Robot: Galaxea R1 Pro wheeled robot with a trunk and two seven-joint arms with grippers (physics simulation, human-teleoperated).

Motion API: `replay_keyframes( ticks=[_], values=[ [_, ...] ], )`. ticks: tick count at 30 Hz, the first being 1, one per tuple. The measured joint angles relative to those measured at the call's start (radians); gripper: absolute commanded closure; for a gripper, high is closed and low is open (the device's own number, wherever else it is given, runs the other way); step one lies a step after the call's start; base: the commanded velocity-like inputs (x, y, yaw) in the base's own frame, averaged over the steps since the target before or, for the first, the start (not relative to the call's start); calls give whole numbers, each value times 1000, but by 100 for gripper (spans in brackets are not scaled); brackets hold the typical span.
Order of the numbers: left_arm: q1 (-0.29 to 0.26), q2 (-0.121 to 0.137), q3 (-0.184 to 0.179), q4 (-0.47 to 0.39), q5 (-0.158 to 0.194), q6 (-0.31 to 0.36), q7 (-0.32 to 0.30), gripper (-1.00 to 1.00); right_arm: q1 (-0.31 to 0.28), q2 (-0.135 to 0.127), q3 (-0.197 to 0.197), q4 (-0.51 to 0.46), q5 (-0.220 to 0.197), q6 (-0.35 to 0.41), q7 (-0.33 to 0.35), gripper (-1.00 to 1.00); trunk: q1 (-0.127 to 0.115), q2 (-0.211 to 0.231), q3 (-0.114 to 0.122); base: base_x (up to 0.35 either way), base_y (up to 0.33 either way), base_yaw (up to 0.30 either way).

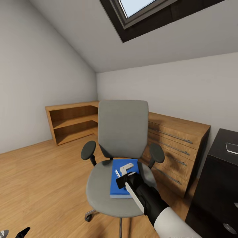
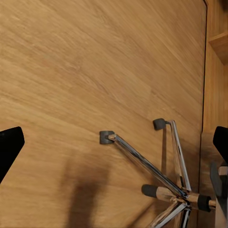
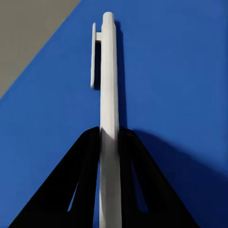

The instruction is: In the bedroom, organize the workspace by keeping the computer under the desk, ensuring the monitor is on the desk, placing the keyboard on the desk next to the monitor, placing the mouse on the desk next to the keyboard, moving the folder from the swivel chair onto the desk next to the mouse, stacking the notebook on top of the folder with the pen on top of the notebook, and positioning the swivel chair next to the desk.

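Observation:
The grey swivel chair (image 1: 123,132) stands in front of me with a flat blue folder (image 1: 121,185) on its seat. My right gripper (image 1: 119,176) reaches down over the folder and is shut on a white pen (image 1: 117,173). In the right wrist view the pen (image 3: 108,95) runs out from between the black fingers (image 3: 80,180), close over the blue folder (image 3: 180,71); I cannot tell if it touches. My left gripper (image 2: 114,142) hangs low over the wooden floor, open, its fingertips (image 2: 9,147) far apart, beside the chair's chrome base (image 2: 156,175).
A wooden chest of drawers (image 1: 178,148) stands right behind the chair, and low wooden shelves (image 1: 71,122) fill the back left corner. A black cabinet (image 1: 218,172) stands at the right with a grey flat thing (image 1: 232,147) on top. Wooden floor (image 1: 43,172) lies open to the left.

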Motion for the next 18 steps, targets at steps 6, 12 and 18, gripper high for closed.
replay_keyframes(
  ticks=[6,12,18],
  values=[
    [0,0,1,0,0,0,2,-100,0,0,0,-1,-1,0,0,100,0,0,0,0,0,0],
    [0,-1,2,0,-5,-1,5,-100,0,0,0,0,-1,0,0,100,-4,7,3,0,0,0],
    [0,-4,0,9,-7,-6,13,-100,-1,0,0,-1,-1,0,0,100,-27,49,22,0,0,0]
  ],
)
